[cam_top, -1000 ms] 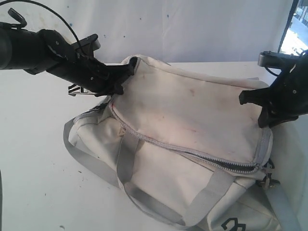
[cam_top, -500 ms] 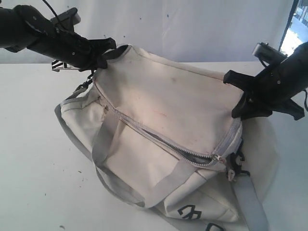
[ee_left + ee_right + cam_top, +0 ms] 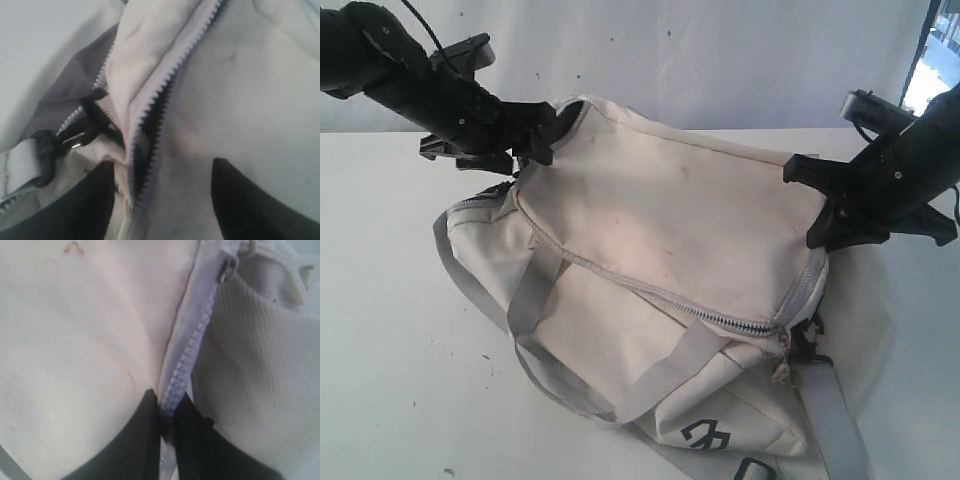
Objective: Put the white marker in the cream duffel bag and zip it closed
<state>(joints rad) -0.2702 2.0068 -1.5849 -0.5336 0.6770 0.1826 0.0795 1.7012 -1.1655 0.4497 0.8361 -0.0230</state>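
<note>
Left gripper (image 3: 160, 170) spread astride gaping grey zipper (image 3: 150, 125), upper left; right gripper (image 3: 167, 412) pinching edge of soft cream fabric duffel bag (image 3: 670, 220). Risk: fabric slips, zipper jams.

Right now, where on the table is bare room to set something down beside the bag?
Widest bare patch: the table at front left, bordered by the grey handle of the cream duffel bag. A narrow strip behind the bag, toward the white backdrop. Crowded: both bag ends, where left gripper and right gripper work.
</note>
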